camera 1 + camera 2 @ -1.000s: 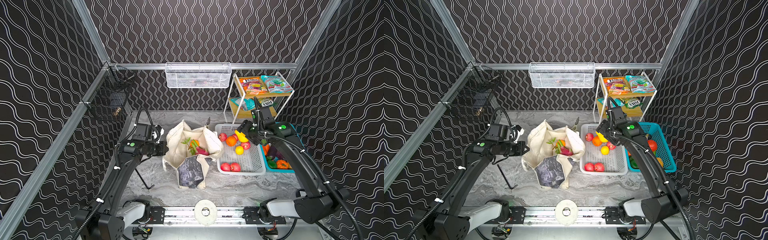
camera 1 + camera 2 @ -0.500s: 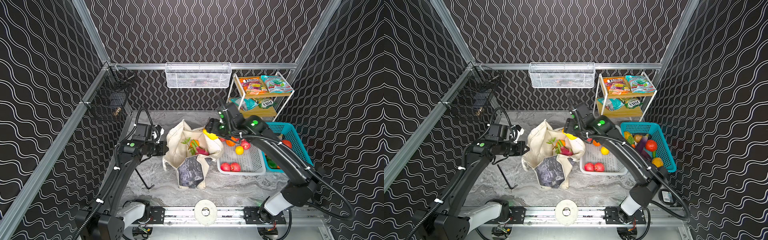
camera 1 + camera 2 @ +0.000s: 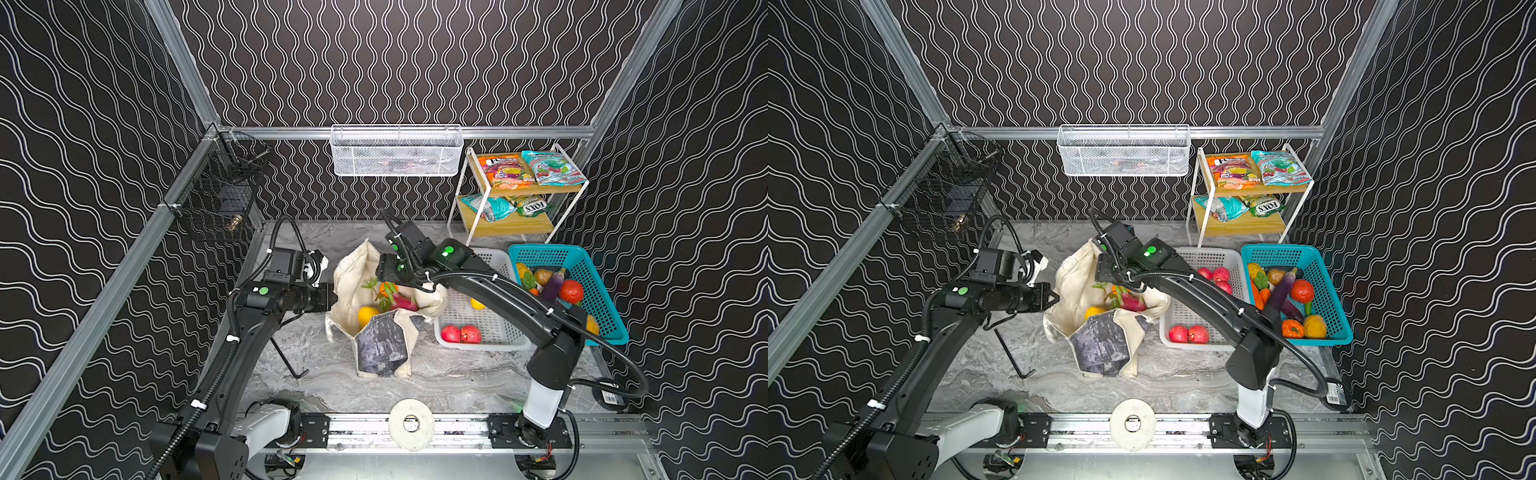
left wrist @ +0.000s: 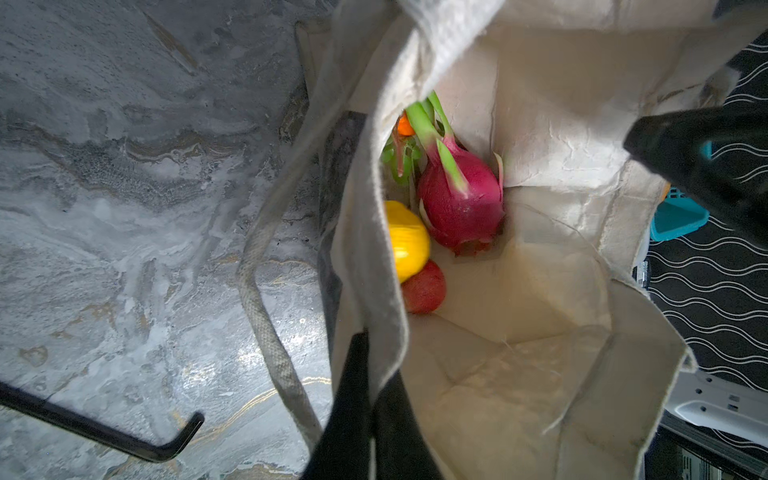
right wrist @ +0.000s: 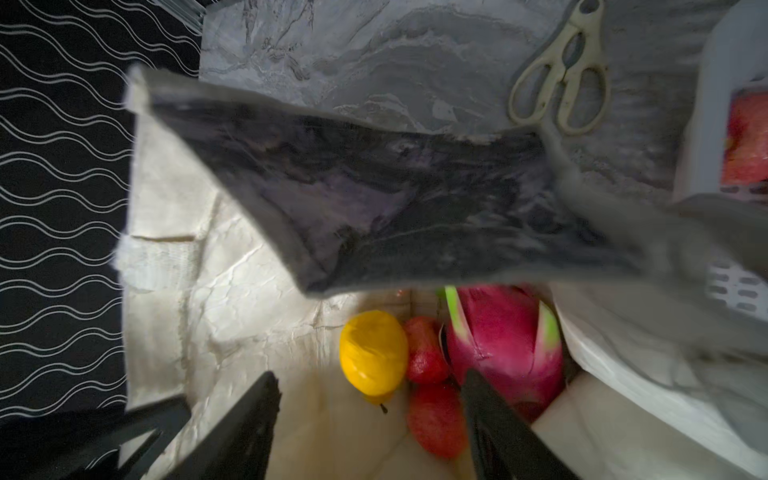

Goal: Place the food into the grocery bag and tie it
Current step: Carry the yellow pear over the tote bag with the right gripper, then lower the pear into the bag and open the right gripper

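The cream grocery bag (image 3: 380,345) (image 3: 1100,345) stands open mid-table. My left gripper (image 3: 332,296) (image 3: 1054,297) (image 4: 370,374) is shut on its left rim and holds the mouth open. Above the mouth hangs my right gripper (image 3: 388,272) (image 5: 370,374), open, with nothing between its fingers. On the bag's floor lie a yellow lemon (image 5: 372,353) (image 4: 405,241) (image 3: 368,314), a pink dragon fruit (image 5: 503,336) (image 4: 461,203) and two red apples (image 5: 436,419) (image 4: 424,291). More food sits in the baskets and on the shelf.
A white basket (image 3: 498,259) right of the bag holds red apples (image 3: 461,333) and a lemon (image 3: 478,304). Beyond it are a teal basket (image 3: 582,257) of produce and a shelf with snack packets (image 3: 528,170). Scissors (image 5: 561,83) lie behind the bag and a black hex key (image 3: 286,361) to its left.
My right arm swung left from over the white basket to over the bag, carrying a yellow lemon. The lemon now lies inside the bag. The left arm has not moved.
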`<action>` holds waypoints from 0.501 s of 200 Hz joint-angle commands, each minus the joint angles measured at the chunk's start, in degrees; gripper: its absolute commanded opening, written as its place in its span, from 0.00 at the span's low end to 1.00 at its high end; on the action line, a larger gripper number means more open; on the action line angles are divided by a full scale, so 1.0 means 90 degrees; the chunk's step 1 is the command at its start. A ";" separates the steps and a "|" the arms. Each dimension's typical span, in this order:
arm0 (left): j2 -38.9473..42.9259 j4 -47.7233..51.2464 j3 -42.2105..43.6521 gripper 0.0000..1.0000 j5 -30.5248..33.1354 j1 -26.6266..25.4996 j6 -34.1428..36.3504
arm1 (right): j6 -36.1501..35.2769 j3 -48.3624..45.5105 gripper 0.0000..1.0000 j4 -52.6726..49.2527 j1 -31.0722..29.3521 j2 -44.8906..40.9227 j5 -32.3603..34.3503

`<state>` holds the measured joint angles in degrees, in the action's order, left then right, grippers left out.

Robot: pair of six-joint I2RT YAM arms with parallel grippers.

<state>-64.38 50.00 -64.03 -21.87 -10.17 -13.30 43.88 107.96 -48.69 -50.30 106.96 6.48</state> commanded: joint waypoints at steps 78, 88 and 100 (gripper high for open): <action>0.0020 -0.0003 -0.0004 0.00 -0.0119 0.0005 0.0161 | -0.0104 -0.0576 0.71 0.0758 -0.0035 0.0868 -0.0374; 0.0015 -0.0005 -0.0006 0.00 -0.0127 -0.0001 0.0162 | -0.0116 -0.0599 0.71 0.0763 -0.0034 0.0906 -0.0375; 0.0008 -0.0008 -0.0020 0.00 -0.0129 -0.0001 0.0169 | -0.0133 -0.0603 0.71 0.0743 -0.0029 0.0923 -0.0359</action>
<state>-64.36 49.78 -63.72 -22.28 -10.17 -13.15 42.65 102.87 -42.94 -50.52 114.69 3.88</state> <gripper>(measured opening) 0.057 0.714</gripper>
